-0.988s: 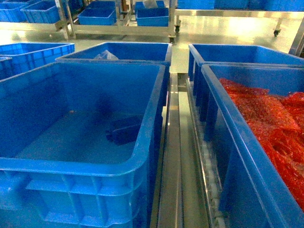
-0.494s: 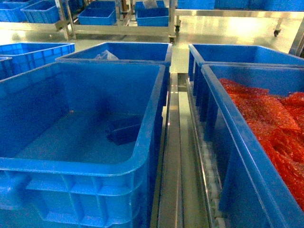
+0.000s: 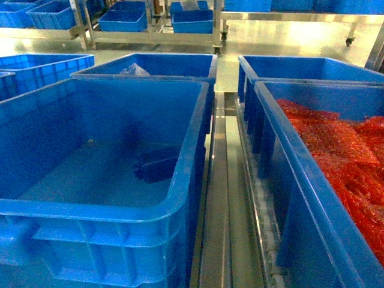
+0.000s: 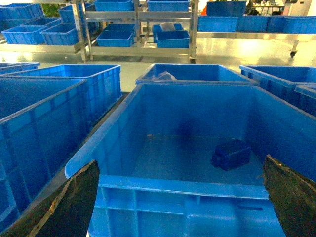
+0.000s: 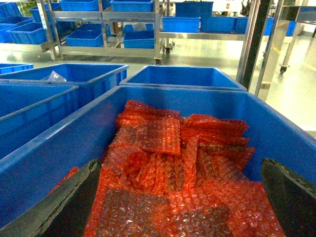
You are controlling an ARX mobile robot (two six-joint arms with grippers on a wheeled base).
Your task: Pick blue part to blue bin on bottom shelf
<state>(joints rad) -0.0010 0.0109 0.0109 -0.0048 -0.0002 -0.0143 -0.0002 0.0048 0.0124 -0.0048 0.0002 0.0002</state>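
Observation:
The blue part (image 3: 157, 164) is a small dark blue block lying on the floor of the big blue bin (image 3: 186, 180), toward its right wall. In the left wrist view the same blue part (image 4: 231, 154) rests inside the blue bin (image 4: 182, 186), beyond the near rim. My left gripper (image 4: 180, 163) is open, its dark fingers (image 4: 69, 205) spread wide before that rim with nothing held. My right gripper (image 5: 180, 161) is open too, above red bubble wrap. The bottom shelf's steel rails (image 3: 223, 198) run between the crates. Neither gripper shows in the head view.
A second blue crate (image 3: 288, 198) on the right holds red bubble wrap (image 5: 173, 168). More blue crates (image 3: 159, 65) stand behind and to the left (image 4: 34, 128). Steel racks (image 3: 150, 36) with further crates line the far floor.

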